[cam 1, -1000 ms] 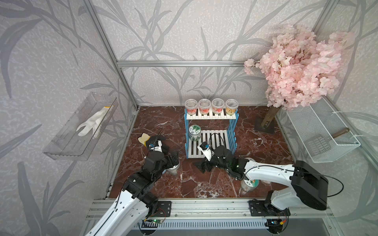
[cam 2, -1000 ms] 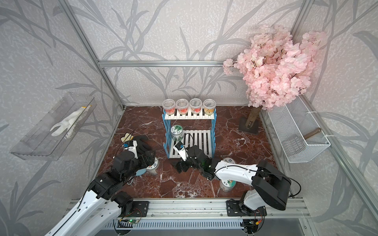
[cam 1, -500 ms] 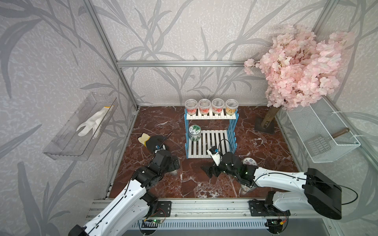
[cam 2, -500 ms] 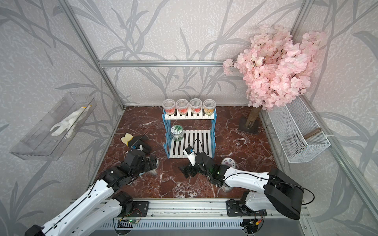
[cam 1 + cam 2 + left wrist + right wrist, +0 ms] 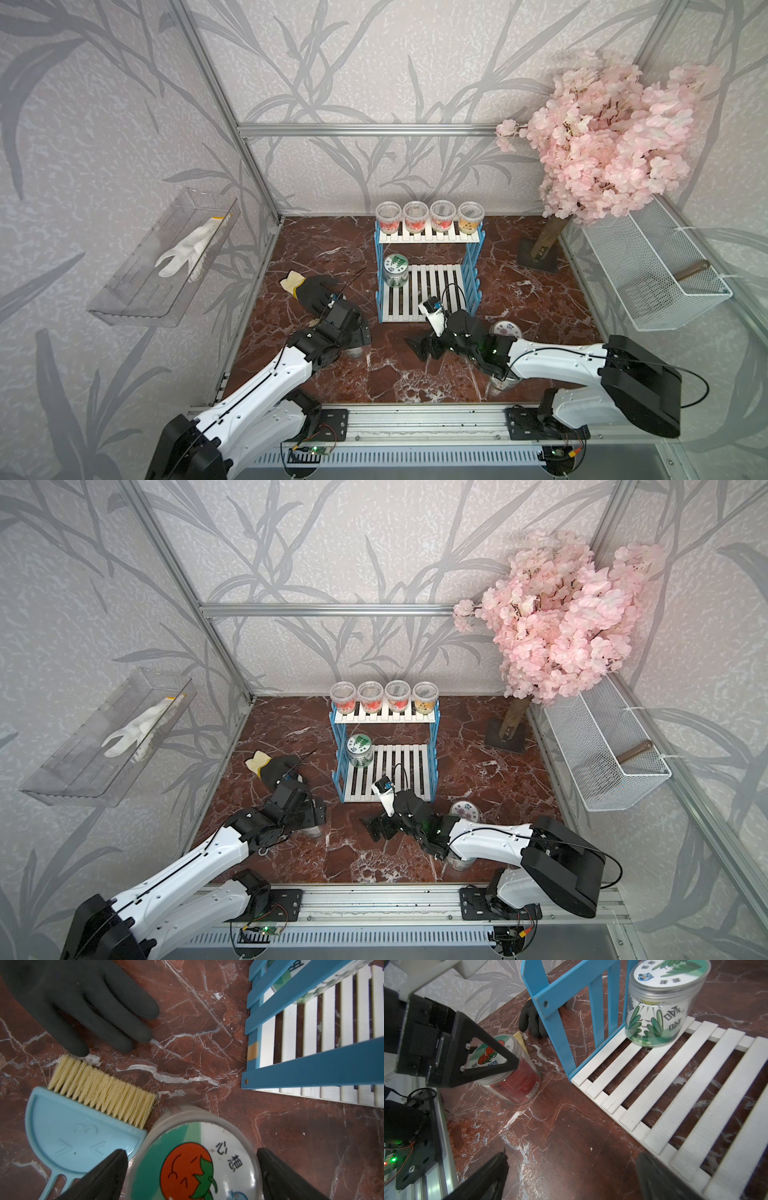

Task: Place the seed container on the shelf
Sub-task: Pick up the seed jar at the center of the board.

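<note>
— Getting far with stocking the shelf (image 5: 436, 291)?

— Partway. Seeing one green-lidded seed container (image 5: 395, 270) sitting on the lower tier, beyond the right gripper (image 5: 572, 1155) and off to its side. Holding that gripper spread and empty just before the tier's front edge.

— Reaching for another?

— Straddling the tomato-labelled seed container (image 5: 517, 1082) with the left gripper (image 5: 190, 1150), jaws wide apart, apparently not squeezing yet; leaving lifting and placing to do.

— Counting what?

— Counting four seed containers: those two, a floral-lidded container (image 5: 506, 331) beside the right arm (image 5: 552, 365), seemingly a fourth container (image 5: 500, 385) half hidden beneath it. Also four clear cups (image 5: 416, 216) on the upper tier, one black glove (image 5: 316, 291), one white glove (image 5: 183, 253), one blue brush (image 5: 83, 1126).
</note>
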`<state>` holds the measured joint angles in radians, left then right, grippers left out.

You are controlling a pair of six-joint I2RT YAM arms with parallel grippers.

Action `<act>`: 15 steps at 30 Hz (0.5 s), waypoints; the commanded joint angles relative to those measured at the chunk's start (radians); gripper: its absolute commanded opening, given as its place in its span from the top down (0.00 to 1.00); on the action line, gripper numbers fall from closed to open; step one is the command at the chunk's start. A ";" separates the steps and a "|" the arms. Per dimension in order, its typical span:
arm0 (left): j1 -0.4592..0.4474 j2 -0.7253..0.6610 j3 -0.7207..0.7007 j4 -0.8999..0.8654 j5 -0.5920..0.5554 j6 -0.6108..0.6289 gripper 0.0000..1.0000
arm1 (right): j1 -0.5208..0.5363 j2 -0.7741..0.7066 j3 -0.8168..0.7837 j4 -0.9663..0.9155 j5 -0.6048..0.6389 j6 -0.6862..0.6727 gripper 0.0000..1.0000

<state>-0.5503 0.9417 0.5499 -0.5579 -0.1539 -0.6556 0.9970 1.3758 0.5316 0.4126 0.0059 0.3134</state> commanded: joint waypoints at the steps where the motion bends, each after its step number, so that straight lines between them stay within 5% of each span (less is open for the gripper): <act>1: -0.006 0.009 0.031 0.007 0.001 0.026 0.00 | 0.003 0.014 -0.004 0.027 -0.003 0.024 0.01; 15: -0.069 0.087 0.058 -0.031 -0.048 0.043 0.01 | 0.003 0.027 0.004 0.012 0.037 0.049 0.01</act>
<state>-0.5949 1.0286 0.5652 -0.5587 -0.1623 -0.6266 0.9970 1.3949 0.5316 0.4156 0.0177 0.3454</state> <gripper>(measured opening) 0.996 0.993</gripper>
